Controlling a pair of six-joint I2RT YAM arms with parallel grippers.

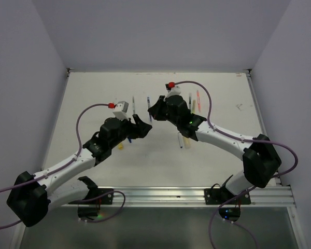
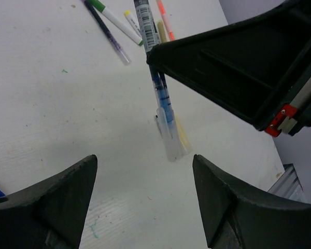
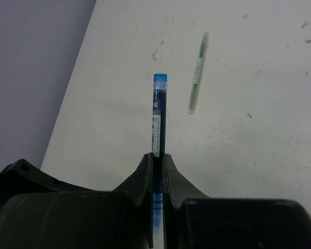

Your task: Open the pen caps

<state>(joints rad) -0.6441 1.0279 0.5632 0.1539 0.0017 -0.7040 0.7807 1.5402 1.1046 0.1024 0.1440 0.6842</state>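
The right gripper is pressed shut on a blue pen, which is pinched partway along its barrel between the two black jaws. The left gripper is spread wide, with nothing between its fingers.

In the top view both arms are stretched forward from their bases and bent inward over the middle of the table. The right gripper and the left gripper are thus brought close together, facing each other.

The blue pen is held in the space between the two grippers. In the right wrist view its long axis runs straight up the picture from the jaws, with a blue end farthest from the camera. In the left wrist view the opposite end, a clear cap, is pointed down toward the gap between the left fingers but is not touched by them.

A white label with fine print and a barcode-like strip is wrapped round the barrel; the writing is too small to be read.

A green pen is seen lying flat on the table, well apart from the held pen and roughly parallel to it.
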